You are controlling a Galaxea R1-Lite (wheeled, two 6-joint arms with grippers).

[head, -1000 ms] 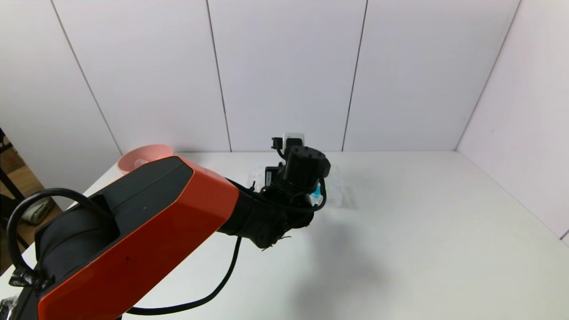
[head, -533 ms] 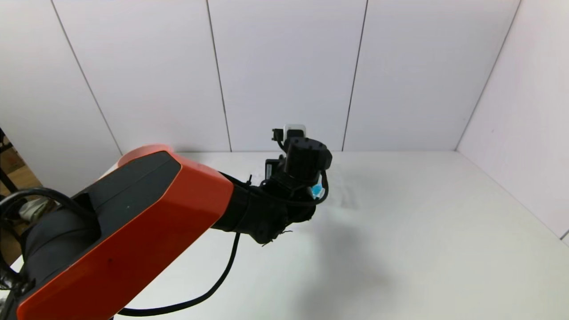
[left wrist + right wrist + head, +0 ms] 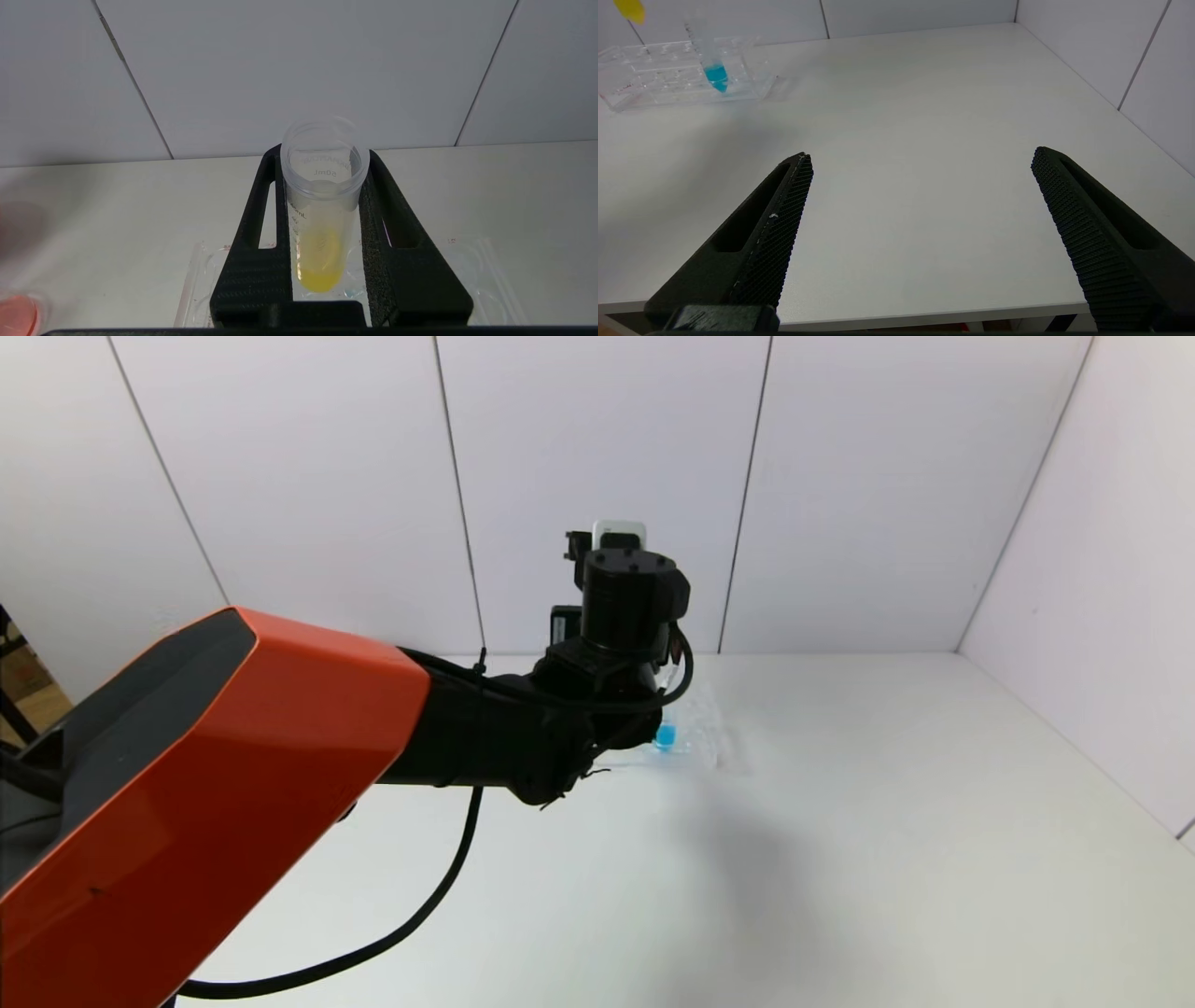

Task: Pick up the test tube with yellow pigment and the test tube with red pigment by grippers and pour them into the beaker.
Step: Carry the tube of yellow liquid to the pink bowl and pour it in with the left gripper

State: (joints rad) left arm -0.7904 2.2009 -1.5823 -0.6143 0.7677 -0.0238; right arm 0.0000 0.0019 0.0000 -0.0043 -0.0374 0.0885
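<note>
Right gripper (image 3: 920, 224), jaws wide and empty, low at the near table edge. Farther off, left gripper (image 3: 322, 186) clamps the yellow tube (image 3: 321, 224) upright above the clear rack (image 3: 668, 79). Only the right wrist view shows the blue tube (image 3: 714, 70) fully; the beaker is only partly seen.
</note>
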